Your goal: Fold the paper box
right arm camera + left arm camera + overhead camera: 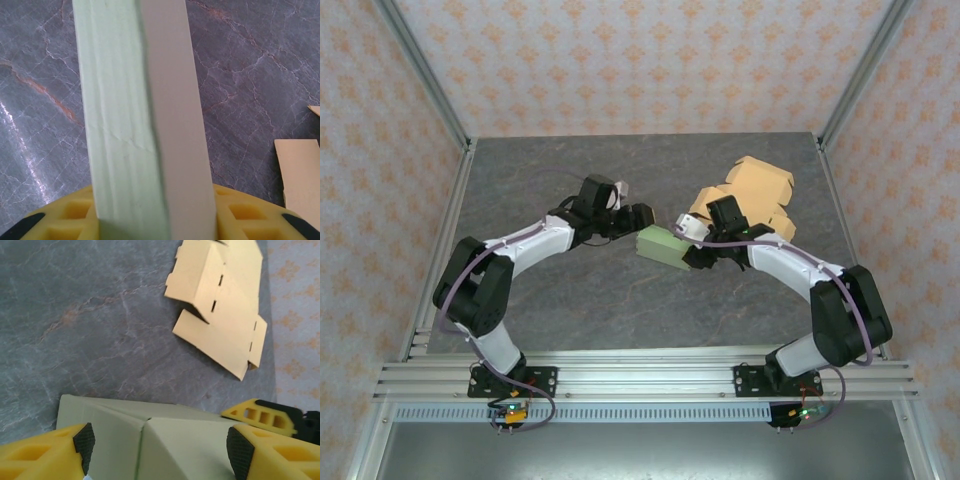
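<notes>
The right claw holds a pale green box beside flat tan cardboard.

Left claw spread wide; right claw clamped; both face each other.

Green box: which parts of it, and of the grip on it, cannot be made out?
- Top view: one end of the green box is hidden by the right gripper.
- Right wrist view: the box covers that gripper's pads; the top edge crops the box.
- Left wrist view: the bottom edge cuts the box; whether the left gripper touches it is unclear.
</notes>
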Robot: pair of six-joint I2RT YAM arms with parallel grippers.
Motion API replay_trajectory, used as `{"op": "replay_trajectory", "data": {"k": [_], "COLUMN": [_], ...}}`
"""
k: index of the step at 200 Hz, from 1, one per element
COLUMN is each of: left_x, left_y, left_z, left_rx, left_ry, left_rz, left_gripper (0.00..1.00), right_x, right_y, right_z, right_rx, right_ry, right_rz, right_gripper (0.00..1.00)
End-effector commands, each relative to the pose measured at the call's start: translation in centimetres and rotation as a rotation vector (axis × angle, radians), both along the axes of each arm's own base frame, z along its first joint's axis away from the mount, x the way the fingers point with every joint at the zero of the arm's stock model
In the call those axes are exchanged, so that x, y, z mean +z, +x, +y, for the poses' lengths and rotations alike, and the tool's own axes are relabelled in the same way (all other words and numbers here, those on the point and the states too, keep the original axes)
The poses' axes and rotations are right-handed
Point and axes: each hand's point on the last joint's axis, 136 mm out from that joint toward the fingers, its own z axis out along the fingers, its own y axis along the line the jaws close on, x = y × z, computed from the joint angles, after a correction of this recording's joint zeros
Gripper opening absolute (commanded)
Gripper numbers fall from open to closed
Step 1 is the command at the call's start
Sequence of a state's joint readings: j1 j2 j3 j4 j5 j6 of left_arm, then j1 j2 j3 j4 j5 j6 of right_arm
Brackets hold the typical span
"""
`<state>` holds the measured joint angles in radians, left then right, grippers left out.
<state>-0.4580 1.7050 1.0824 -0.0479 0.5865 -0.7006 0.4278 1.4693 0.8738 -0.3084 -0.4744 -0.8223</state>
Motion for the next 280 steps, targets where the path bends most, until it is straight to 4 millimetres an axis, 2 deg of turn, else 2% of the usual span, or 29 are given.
{"op": "replay_trajectory", "data": {"k": [1, 28, 49, 62, 76, 94, 101, 104, 106, 131, 135, 139, 159, 180, 203, 210, 223, 239, 251, 280], "left_x": [-1.5, -3.3, -4.5, -5.3, -5.9, -6.5, -6.6, -6.7, -6.7, -7.0, -7.1, -7.1, -6.9, -6.7, -7.0, -7.1, -7.5, -7.7, -7.8, -7.5], "left_y": [-0.7, -1.5, -1.8, -2.0, -1.9, -1.6, -1.5, -1.4, -1.4, -1.4, -1.5, -1.5, -1.5, -1.5, -1.4, -1.4, -1.5, -1.6, -1.7, -1.9], "left_z": [0.8, 1.9, 2.1, 2.3, 2.3, 2.3, 2.2, 2.2, 2.2, 2.1, 2.1, 2.1, 2.1, 2.0, 1.9, 1.9, 1.7, 1.6, 1.6, 1.5], "left_rx": [-0.003, 0.026, 0.051, 0.064, 0.075, 0.088, 0.089, 0.091, 0.090, 0.092, 0.093, 0.093, 0.089, 0.080, 0.075, 0.076, 0.076, 0.073, 0.064, 0.045], "left_ry": [0.039, 0.051, 0.035, 0.033, 0.033, 0.028, 0.025, 0.024, 0.023, 0.020, 0.020, 0.020, 0.016, 0.019, 0.022, 0.021, 0.009, -0.001, 0.004, 0.006], "left_rz": [-0.006, 0.022, 0.043, 0.057, 0.067, 0.079, 0.082, 0.085, 0.085, 0.093, 0.097, 0.096, 0.093, 0.089, 0.093, 0.096, 0.104, 0.110, 0.110, 0.104], "left_gripper": [0.72, 0.69, 0.69, 0.69, 0.69, 0.68, 0.68, 0.68, 0.68, 0.67, 0.67, 0.67, 0.67, 0.67, 0.67, 0.67, 0.67, 0.67, 0.67, 0.67], "right_x": [-1.9, -1.5, -1.1, -0.5, 0.4, 1.9, 2.7, 3.0, 3.3, 7.5, 7.6, 8.8, 10.2, 9.3, 6.7, 6.1, 3.6, 2.3, 2.7, 6.6], "right_y": [-1.3, -1.1, -0.6, -0.2, 0.0, -0.1, -0.1, -0.2, -0.3, 0.0, 0.3, 0.4, 0.9, 1.4, 1.6, 2.0, 2.6, 3.1, 3.0, 3.2], "right_z": [-0.3, 0.1, 0.4, 0.6, 1.0, 1.3, 1.3, 1.3, 1.3, 0.1, -0.3, -0.7, -3.1, -4.9, -4.4, -4.5, -4.6, -5.1, -5.1, -4.8], "right_rx": [-0.018, -0.015, -0.034, -0.054, -0.067, -0.079, -0.088, -0.097, -0.102, -0.237, -0.274, -0.308, -0.446, -0.494, -0.447, -0.462, -0.476, -0.512, -0.507, -0.495], "right_ry": [-0.024, 0.000, 0.032, 0.068, 0.127, 0.206, 0.247, 0.262, 0.272, 0.388, 0.394, 0.418, 0.423, 0.319, 0.211, 0.212, 0.191, 0.162, 0.163, 0.256], "right_rz": [0.091, 0.088, 0.067, 0.048, 0.031, 0.002, -0.009, -0.010, -0.012, -0.083, -0.097, -0.132, -0.229, -0.281, -0.206, -0.207, -0.181, -0.171, -0.175, -0.257], "right_gripper": [0.36, 0.37, 0.43, 0.60, 0.67, 0.72, 0.82, 0.96, 1.00, 0.99, 0.99, 0.99, 0.99, 0.99, 0.99, 0.99, 0.99, 0.99, 0.99, 0.99]}}
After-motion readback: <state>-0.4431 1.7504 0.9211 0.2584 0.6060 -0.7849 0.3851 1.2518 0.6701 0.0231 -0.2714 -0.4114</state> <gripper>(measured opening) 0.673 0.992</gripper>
